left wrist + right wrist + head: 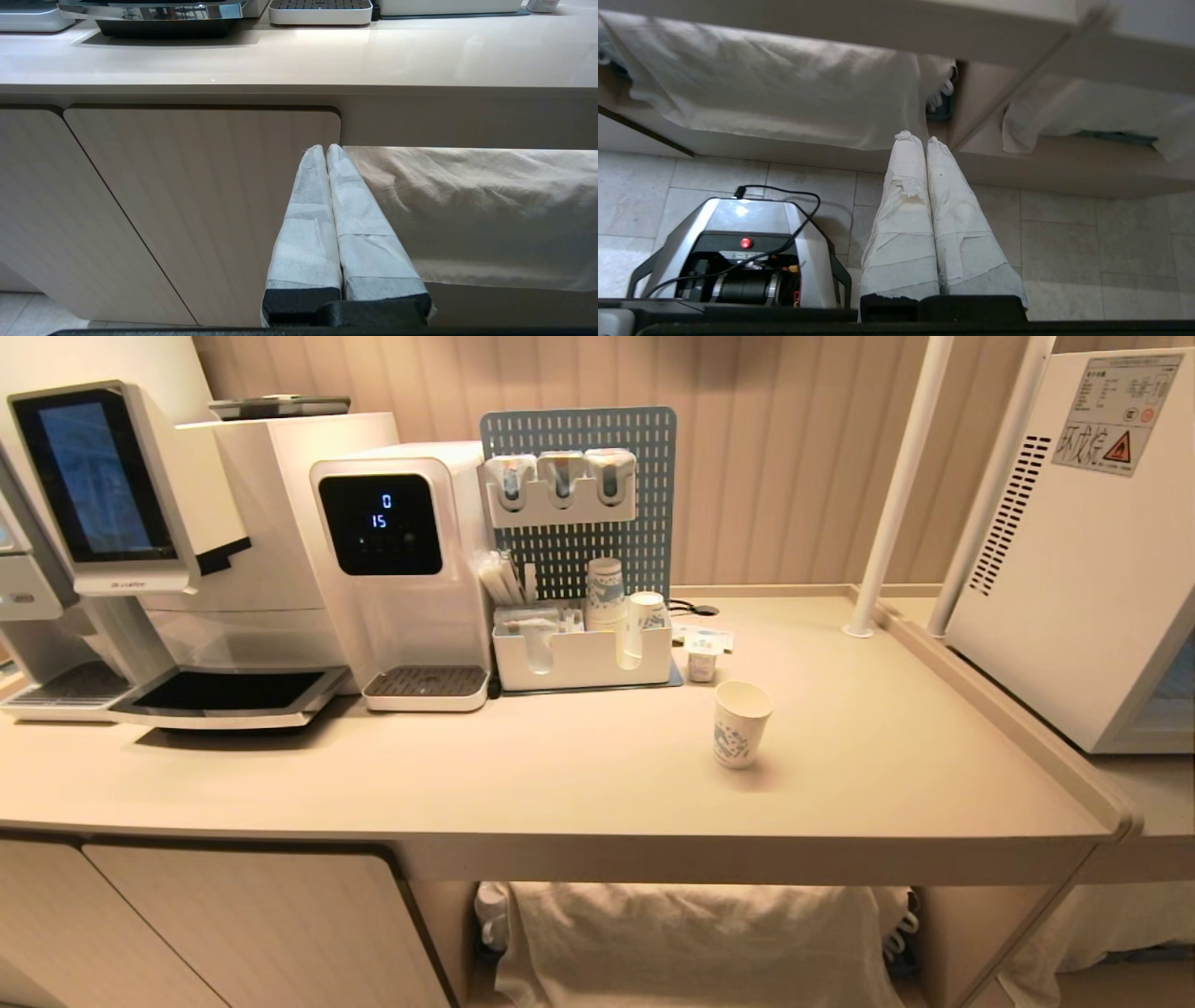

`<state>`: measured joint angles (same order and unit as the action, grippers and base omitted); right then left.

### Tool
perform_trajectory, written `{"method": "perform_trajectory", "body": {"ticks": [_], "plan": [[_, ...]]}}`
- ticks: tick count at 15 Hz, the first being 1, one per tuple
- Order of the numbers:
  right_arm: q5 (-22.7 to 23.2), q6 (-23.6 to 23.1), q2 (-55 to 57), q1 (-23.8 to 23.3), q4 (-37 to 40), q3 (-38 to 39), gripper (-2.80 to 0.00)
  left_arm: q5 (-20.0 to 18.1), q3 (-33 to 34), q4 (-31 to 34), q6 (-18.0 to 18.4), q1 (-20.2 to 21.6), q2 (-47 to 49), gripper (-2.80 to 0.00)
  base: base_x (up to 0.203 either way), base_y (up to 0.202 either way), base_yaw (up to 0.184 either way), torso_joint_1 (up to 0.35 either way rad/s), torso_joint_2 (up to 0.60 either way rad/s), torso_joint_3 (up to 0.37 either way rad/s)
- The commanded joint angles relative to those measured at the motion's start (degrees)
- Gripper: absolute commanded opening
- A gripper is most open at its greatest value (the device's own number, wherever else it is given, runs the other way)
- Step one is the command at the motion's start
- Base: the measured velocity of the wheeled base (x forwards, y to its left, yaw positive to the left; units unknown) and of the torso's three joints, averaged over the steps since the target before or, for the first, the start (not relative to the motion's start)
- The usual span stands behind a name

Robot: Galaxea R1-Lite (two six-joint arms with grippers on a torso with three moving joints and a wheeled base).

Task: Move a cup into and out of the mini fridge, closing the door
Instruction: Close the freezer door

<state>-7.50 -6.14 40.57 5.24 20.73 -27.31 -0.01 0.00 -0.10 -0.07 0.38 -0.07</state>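
Observation:
The cup [742,723], small, white, with blue marks, stands upright and alone on the beige counter [560,784], right of centre. The mini fridge [1074,541] is a white box at the far right, showing its vented side and a warning label. Its door faces away from me; only a bluish sliver [1178,691] shows at the picture's edge. Neither arm appears in the head view. My left gripper [325,147] is shut and empty, below the counter edge in front of a cabinet door. My right gripper [920,137] is shut and empty, low over the tiled floor.
A coffee machine [140,551] and a water dispenser [401,569] stand at the back left. Beside them, a pegboard organiser [579,653] holds stacked cups. A creamer tub [702,665] sits nearby. Two white poles [896,485] rise before the fridge. Cloth [691,933] hangs under the counter.

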Motion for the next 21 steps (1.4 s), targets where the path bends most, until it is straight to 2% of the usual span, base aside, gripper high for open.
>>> {"method": "perform_trajectory", "body": {"ticks": [1, 4, 9, 11, 13, 14, 15, 16, 21], "plan": [[0.00, -0.54, -13.71, -1.77, 0.90, 5.51, -2.80, 0.01, 0.00, -0.07, -0.01, 0.06, -0.01, -2.80, 0.000, 0.000, 0.000, 0.000, 0.00, 0.000], [0.26, -1.08, -25.60, -2.93, 1.31, 13.04, -2.80, 0.01, 0.00, 0.01, -0.06, 0.06, -0.01, -2.80, 0.000, 0.000, 0.000, 0.000, 0.00, 0.000], [5.06, -0.80, -29.46, -3.74, -13.94, 22.85, -2.80, 0.01, 0.00, -0.06, -0.07, 0.06, -0.01, -2.80, 0.000, 0.000, 0.000, 0.000, 0.00, 0.000], [9.79, -1.63, -32.18, -4.03, -13.81, 23.25, -2.80, 0.01, 0.00, 0.01, -0.01, 0.06, -0.01, -2.80, 0.000, 0.000, 0.000, 0.000, 0.00, 0.000], [9.76, -1.50, -39.08, -4.17, -12.34, 23.02, -2.80, 0.01, 0.00, -0.07, -0.01, 0.06, -0.01, -2.80, 0.000, 0.000, 0.000, 0.000, 0.00, 0.000], [9.22, 0.13, -40.57, -4.24, -14.22, 23.51, -2.80, 0.01, 0.00, 0.01, -0.01, 0.03, -0.01, -2.80, 0.000, 0.000, 0.000, 0.000, 0.00, 0.000], [8.16, 2.98, -40.70, -4.42, -14.32, 23.95, -2.80, 0.01, 0.00, 0.01, -0.01, 0.06, -0.01, -2.80, 0.000, 0.000, 0.000, 0.000, 0.00, 0.000], [7.53, 3.34, -40.67, -4.53, -11.89, 23.94, -2.80, 0.01, 0.00, 0.01, -0.01, 0.02, -0.01, -2.80, 0.000, 0.000, 0.000, 0.000, 0.00, 0.000], [7.42, 3.94, -40.66, -4.54, -11.54, 23.79, -2.80, 0.01, 0.00, 0.01, -0.01, 0.04, -0.01, -2.80, 0.000, 0.000, 0.000, 0.000, 0.00, 0.000]]}}
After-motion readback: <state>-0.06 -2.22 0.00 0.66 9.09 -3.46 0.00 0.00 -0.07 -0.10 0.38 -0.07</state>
